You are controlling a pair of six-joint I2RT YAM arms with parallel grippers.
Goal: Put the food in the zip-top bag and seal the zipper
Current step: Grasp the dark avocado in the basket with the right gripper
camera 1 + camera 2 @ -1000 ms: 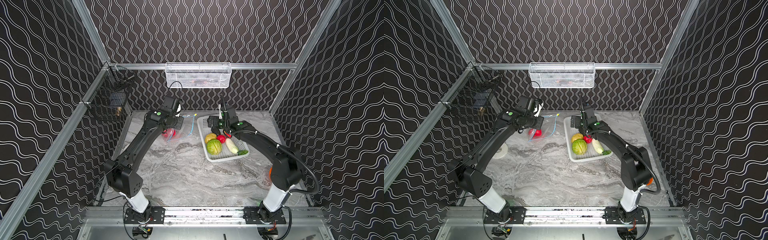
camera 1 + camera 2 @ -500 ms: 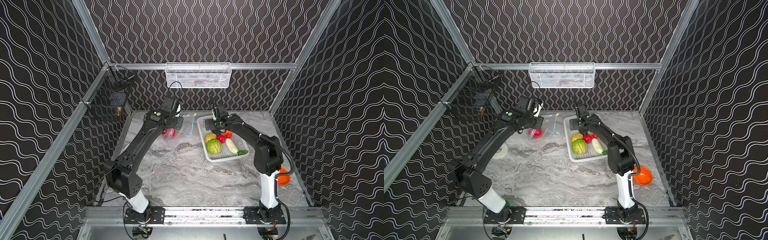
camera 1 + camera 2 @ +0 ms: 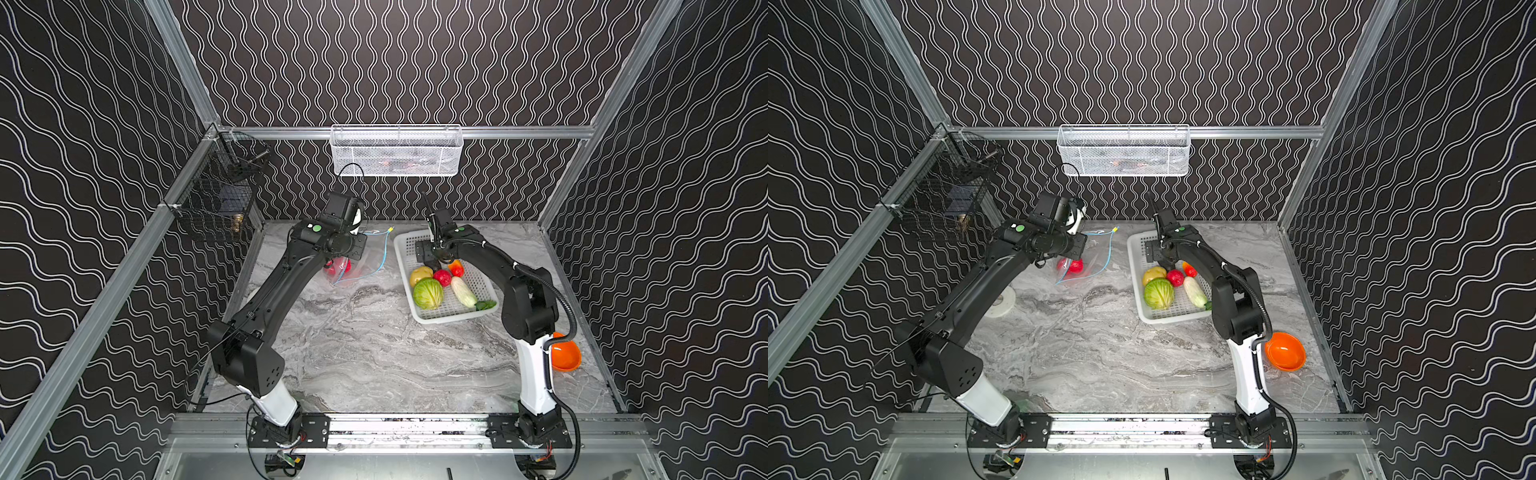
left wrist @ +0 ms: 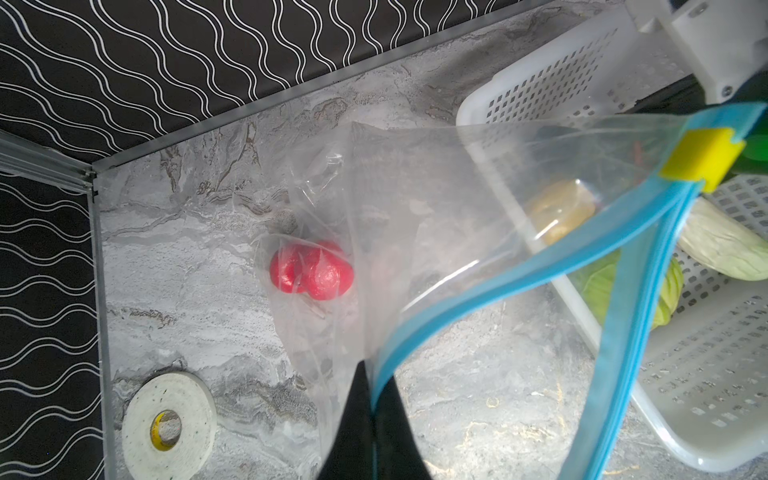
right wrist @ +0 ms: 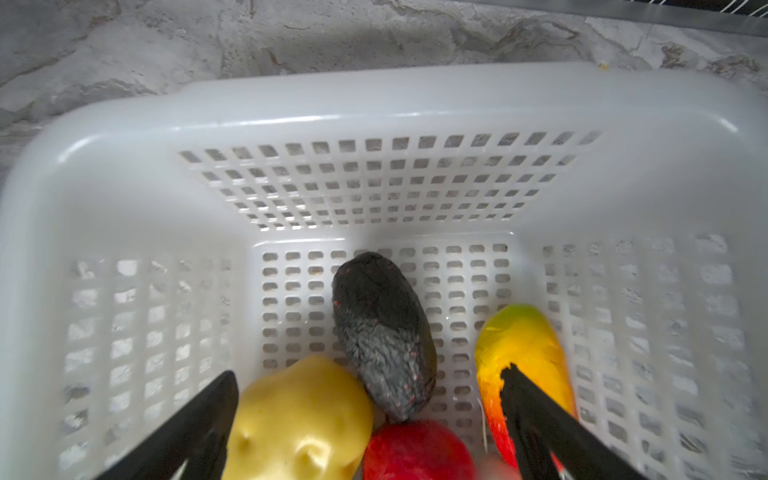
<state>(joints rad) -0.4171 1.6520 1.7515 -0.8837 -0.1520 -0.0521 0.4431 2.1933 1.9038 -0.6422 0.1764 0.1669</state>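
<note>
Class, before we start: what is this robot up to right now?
The left gripper is pinched on the blue zipper, holding the zip-top bag up with its mouth open; two red rounds lie inside. The right gripper hangs open and empty in the white basket, jaws either side of the potato and avocado. The mango, another red round, cabbage and radish wait there too.

A white perforated basket [image 5: 374,104], an orange bowl [image 3: 1284,352] and a tape roll [image 4: 189,399] sit on the marble tabletop [image 3: 374,353].
</note>
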